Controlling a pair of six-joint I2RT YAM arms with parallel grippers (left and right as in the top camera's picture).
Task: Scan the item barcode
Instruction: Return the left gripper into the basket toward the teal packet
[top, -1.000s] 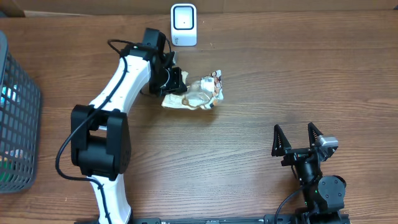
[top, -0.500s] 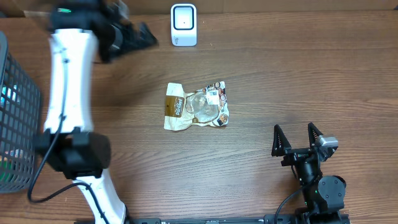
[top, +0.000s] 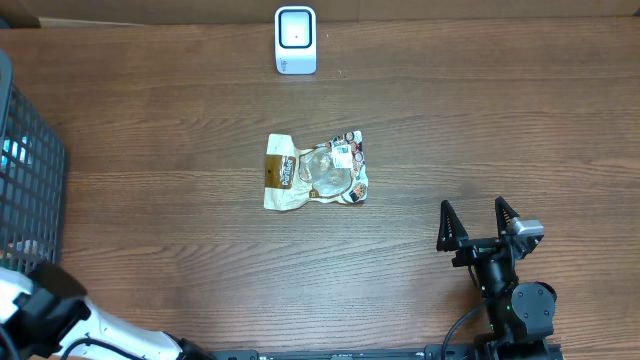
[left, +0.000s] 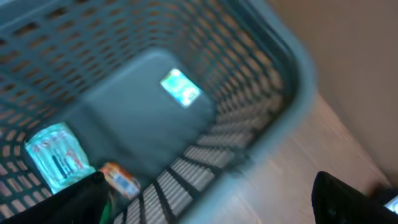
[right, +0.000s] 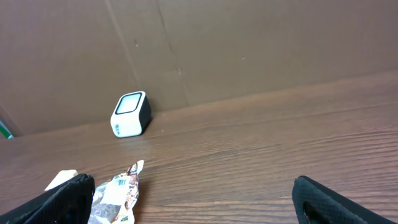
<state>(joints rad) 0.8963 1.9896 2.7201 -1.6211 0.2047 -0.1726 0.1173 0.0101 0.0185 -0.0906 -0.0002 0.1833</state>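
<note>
Since the earlier frames the left arm (top: 45, 305) has been drawn away from the far side of the table (top: 470, 110) to the near left corner, where only a small part of it is seen from overhead. The snack packet (top: 317, 172) is left lying flat near the middle of the table, in the same place as half a second ago, near of the barcode scanner (top: 295, 40) and well apart from it. The left gripper (left: 208, 186) is held over the grey mesh basket (left: 273, 74) at the left edge, in a blurred picture; its jaws are spread wide and nothing is held. The right gripper (top: 472, 212) is found at the near right, also spread wide and empty. Bare wood is seen on all sides of the packet, and the scanner stands at the far edge.
</note>
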